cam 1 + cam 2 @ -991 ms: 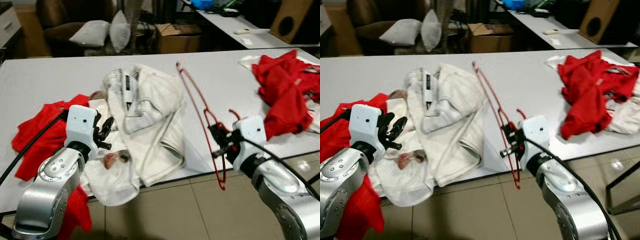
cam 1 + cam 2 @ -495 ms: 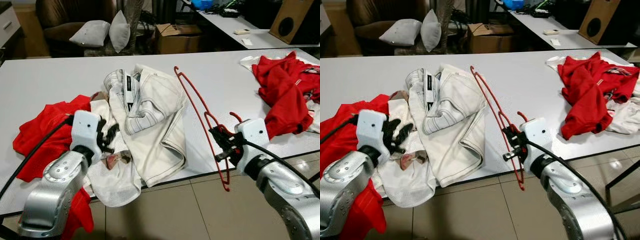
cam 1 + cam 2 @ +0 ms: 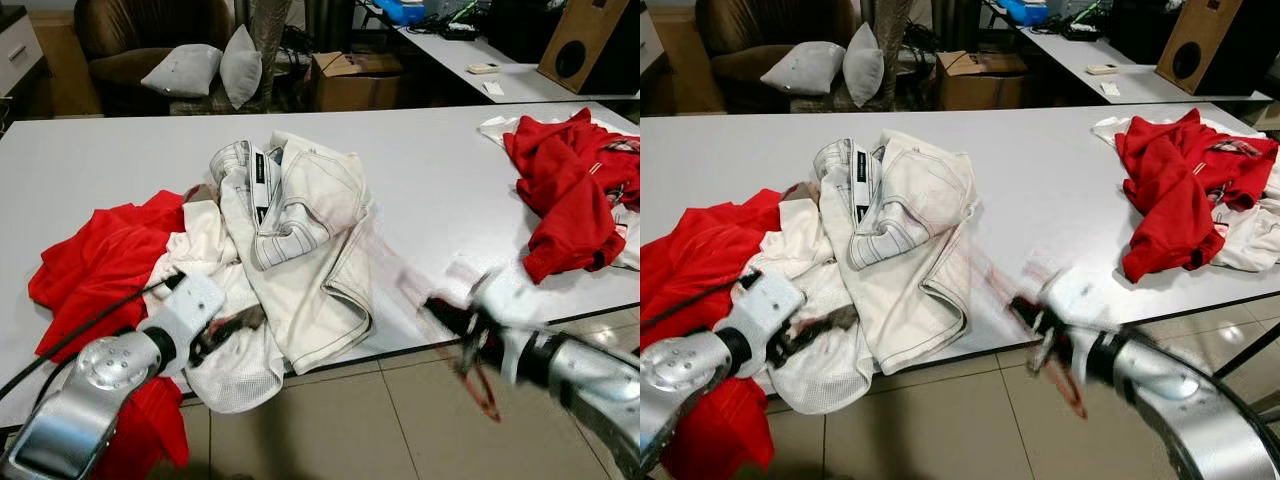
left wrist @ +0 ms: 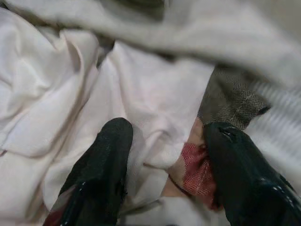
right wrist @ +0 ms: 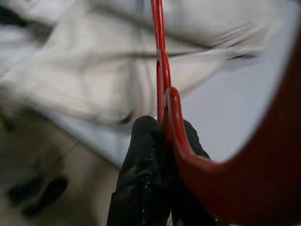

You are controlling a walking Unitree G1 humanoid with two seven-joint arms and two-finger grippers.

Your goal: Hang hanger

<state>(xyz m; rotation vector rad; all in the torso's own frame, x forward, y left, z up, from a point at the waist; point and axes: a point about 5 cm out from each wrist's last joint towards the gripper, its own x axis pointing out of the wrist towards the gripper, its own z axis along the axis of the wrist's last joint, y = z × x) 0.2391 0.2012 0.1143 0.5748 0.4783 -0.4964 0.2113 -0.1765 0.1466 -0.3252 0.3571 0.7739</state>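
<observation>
My right arm is smeared with blur in both eye views, so my right gripper (image 3: pixel 455 322) shows there only as a dark streak at the near edge of the tabletop (image 3: pixel 100 160), and the red hanger (image 3: pixel 480 385) is a faint red smudge hanging below that edge over the tiled floor (image 3: pixel 360 420); its full outline I cannot make out. The right wrist view is plainer: my two black fingers (image 5: pixel 141 174) are pressed together on the hanger's thin red bar, with a thicker red curve of it cut off at the frame's side. My left gripper (image 4: pixel 162 165) rests on the clothes heap near the front edge, its fingers spread apart with pale cloth and a scrap of red herringbone fabric (image 4: pixel 197 169) lying between them, clamping nothing that I can see. I count one hanger, two red garment piles, one (image 3: pixel 100 250) beside my left arm and one (image 3: pixel 565 190) far to my right, and one heap of white and cream clothes (image 3: pixel 300 230) in the middle, whose separate pieces I cannot count. Behind the tabletop stand two grey cushions (image 3: pixel 210 70) on a dark armchair, one cardboard box (image 3: pixel 350 78), and one wooden speaker (image 3: pixel 585 45), partly cut off.
</observation>
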